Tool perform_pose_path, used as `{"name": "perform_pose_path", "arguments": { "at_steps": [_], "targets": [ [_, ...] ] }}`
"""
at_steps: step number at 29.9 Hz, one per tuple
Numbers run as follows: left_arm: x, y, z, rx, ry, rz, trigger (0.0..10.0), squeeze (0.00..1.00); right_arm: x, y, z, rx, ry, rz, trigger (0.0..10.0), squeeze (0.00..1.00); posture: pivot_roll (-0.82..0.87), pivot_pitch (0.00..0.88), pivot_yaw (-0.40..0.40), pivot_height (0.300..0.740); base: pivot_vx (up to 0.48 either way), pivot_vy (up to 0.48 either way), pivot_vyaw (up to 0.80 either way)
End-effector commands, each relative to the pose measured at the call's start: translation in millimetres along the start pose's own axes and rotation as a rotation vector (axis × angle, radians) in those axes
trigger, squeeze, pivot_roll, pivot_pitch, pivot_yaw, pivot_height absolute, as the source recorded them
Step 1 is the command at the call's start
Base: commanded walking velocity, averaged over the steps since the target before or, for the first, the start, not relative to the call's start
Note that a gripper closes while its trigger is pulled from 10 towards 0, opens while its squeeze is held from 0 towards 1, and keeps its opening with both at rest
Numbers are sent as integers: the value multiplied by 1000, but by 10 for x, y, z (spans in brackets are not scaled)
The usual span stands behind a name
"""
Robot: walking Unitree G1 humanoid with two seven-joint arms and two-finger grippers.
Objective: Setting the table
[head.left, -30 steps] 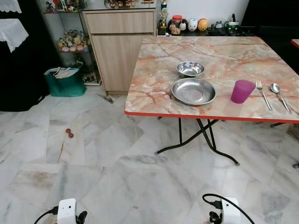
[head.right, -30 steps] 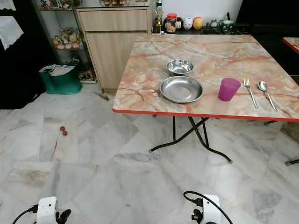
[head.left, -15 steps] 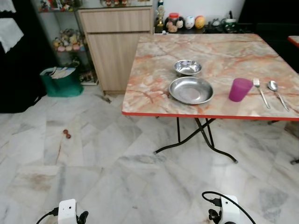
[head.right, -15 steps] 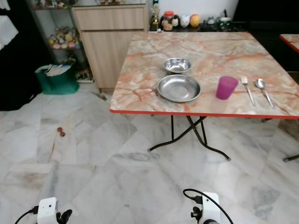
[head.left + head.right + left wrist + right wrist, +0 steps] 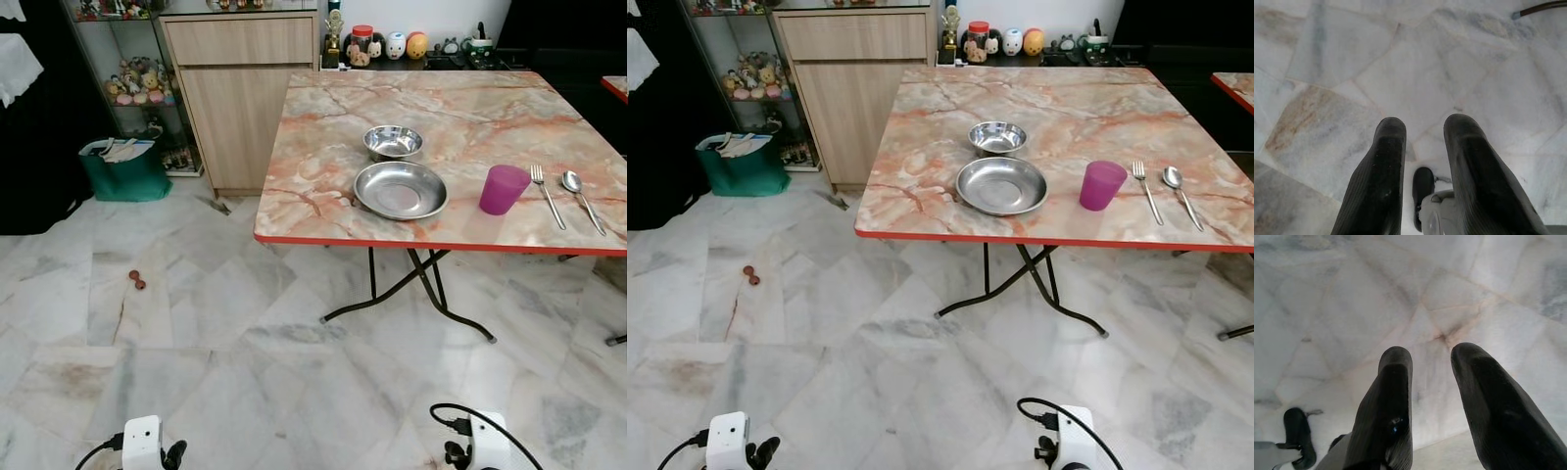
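On the marble-patterned folding table (image 5: 470,108) lie a wide steel plate (image 5: 401,190), a smaller steel bowl (image 5: 393,142) just behind it, a purple cup (image 5: 504,189), a fork (image 5: 547,195) and a spoon (image 5: 582,198) to the right. Both arms hang low, far short of the table. My left gripper (image 5: 1422,142) is open over bare floor tiles. My right gripper (image 5: 1432,367) is open too, with nothing between its fingers.
A wooden cabinet (image 5: 245,88) stands behind the table's left corner, with jars and figurines (image 5: 392,46) on a dark counter beside it. A green bag (image 5: 125,168) sits by a glass shelf. A small red object (image 5: 136,280) lies on the marble floor. The table's black legs (image 5: 421,294) cross underneath.
The whole picture has shifted slightly, so the camera has moved; the table things keep their places. Both grippers hang as before.
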State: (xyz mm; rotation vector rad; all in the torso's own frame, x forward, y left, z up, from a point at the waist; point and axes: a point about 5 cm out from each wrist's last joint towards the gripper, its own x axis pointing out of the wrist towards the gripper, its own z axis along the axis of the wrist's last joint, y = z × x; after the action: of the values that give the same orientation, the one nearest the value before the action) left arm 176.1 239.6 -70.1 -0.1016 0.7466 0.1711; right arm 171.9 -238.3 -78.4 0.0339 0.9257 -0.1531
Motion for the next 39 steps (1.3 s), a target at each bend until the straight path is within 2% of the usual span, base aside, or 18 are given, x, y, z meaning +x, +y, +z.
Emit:
{"name": "perform_pose_path", "arguments": {
  "at_steps": [1, 7, 25, 39],
  "targets": [
    [-6, 40, -2, 9, 8, 5, 10000, 0, -8, -22, -39, 14, 21, -2, 10000, 0, -8, 0, 15, 740, 300, 0, 0],
    [-4, 24, -7, 20, 14, -6, 10000, 0, -4, 55, -74, 16, 29, 8, 10000, 0, -17, 0, 21, 740, 301, 0, -376],
    [18, 2, 44, 32, 5, -18, 10000, 0, 8, 129, -47, 8, 11, 21, 10000, 0, -20, 0, 25, 740, 301, 0, 0],
    [-1, 8, 3, 16, 1, -2, 10000, 0, 8, 106, -34, 4, 10, 20, 10000, 0, -10, 0, 17, 740, 0, 0, 0]
  ]
}}
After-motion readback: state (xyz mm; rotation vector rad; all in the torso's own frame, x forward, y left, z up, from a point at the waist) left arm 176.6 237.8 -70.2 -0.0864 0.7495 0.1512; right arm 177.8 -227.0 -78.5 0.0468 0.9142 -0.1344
